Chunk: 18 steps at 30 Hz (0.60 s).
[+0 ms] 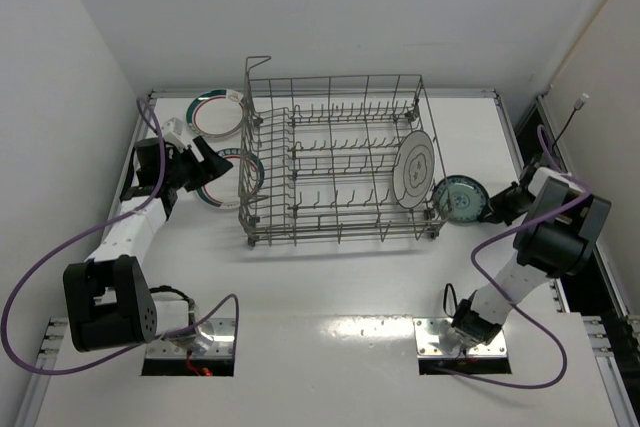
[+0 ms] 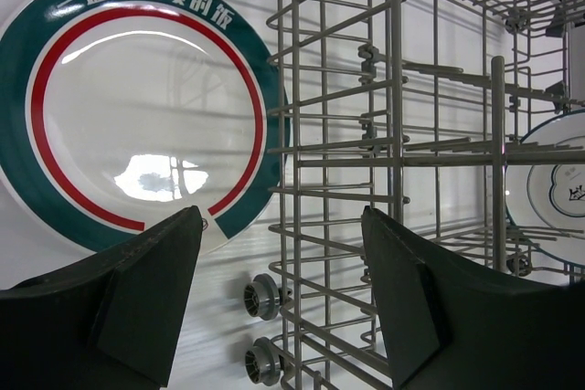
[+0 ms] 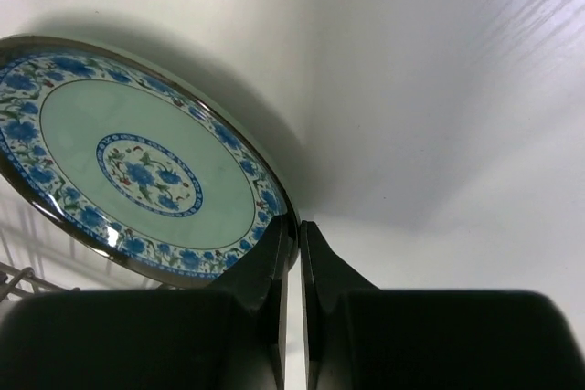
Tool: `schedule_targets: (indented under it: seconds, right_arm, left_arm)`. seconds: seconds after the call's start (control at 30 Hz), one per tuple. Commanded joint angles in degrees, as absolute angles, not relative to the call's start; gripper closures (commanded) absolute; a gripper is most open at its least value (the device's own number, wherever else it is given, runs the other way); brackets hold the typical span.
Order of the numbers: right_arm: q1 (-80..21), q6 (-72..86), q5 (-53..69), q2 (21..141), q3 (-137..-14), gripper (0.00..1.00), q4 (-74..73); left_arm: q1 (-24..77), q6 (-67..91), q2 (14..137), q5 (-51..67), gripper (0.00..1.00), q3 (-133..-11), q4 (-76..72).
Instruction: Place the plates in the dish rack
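The right hand [image 3: 294,233] is clamped on the rim of the teal patterned plate [image 3: 146,166], just right of the dish rack [image 1: 335,162]. The left hand [image 2: 283,216], fingers apart, hovers over a green-and-red-banded plate [image 2: 146,107] on the surface [image 1: 330,287] beside the rack's left wall.

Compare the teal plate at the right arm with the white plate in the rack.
The teal plate is smaller, pale green with blue flowers; the white plate is bigger, with a thin dark ring. The teal plate is outside the dish rack, rim pinched by the right gripper; the white plate stands upright between tines, untouched. Both are round.
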State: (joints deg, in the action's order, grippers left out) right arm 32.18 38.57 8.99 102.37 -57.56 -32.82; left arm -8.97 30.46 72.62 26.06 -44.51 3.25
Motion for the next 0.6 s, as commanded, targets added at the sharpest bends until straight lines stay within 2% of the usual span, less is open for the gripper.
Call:
schedule_targets:
  seconds: [0.0,0.2,0.57]
  right_arm:
    - [32.7,37.4,7.7,103.2,-59.9,1.0,-33.8]
    - [33.2,38.1,13.1,98.1,-56.6,1.0,-29.0]
    - [30.8,37.5,12.5,91.8,-63.5,1.0,-31.9]
  left_arm:
    - [-8.7,29.6,70.8,26.0,0.32,-45.0,2.1]
    - [-8.7,29.6,70.8,26.0,0.32,-45.0,2.1]
    - [-8.7,29.6,71.8,26.0,0.32,-45.0,2.1]
